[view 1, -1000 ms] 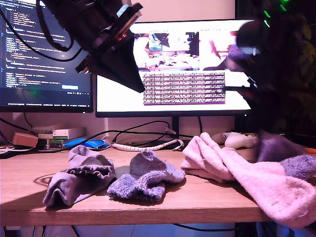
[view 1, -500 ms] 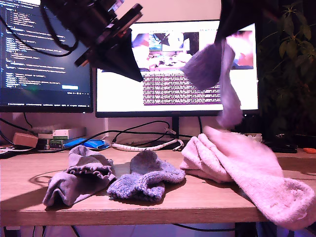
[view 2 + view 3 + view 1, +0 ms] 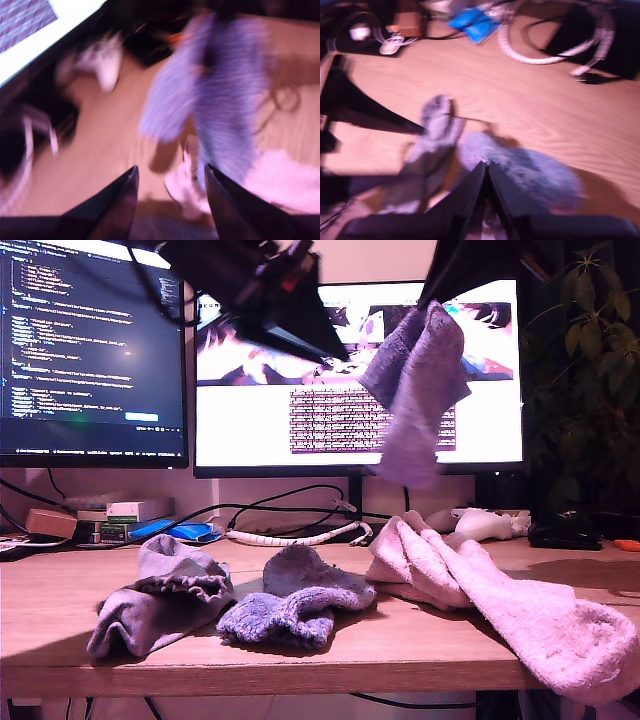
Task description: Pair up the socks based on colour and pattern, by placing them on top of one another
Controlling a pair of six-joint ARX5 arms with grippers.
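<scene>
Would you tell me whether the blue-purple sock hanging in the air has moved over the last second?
Yes. The hanging blue-purple sock rose from the desk at the exterior view's right and now dangles before the middle monitor.

Your counter (image 3: 60, 585) carries: grey sock (image 3: 160, 600), blue-purple sock (image 3: 295, 600), pink socks (image 3: 500, 600), controller (image 3: 485, 525), cables (image 3: 290, 537).

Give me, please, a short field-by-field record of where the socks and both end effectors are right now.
first arm: my first end effector is open and empty, raised above the table
second arm: my second end effector is shut on the hanging blue-purple sock
on table, from the exterior view's left: grey sock, second blue-purple sock, pink-white socks
blue-purple pair: not yet stacked
behind socks: white controller
</scene>
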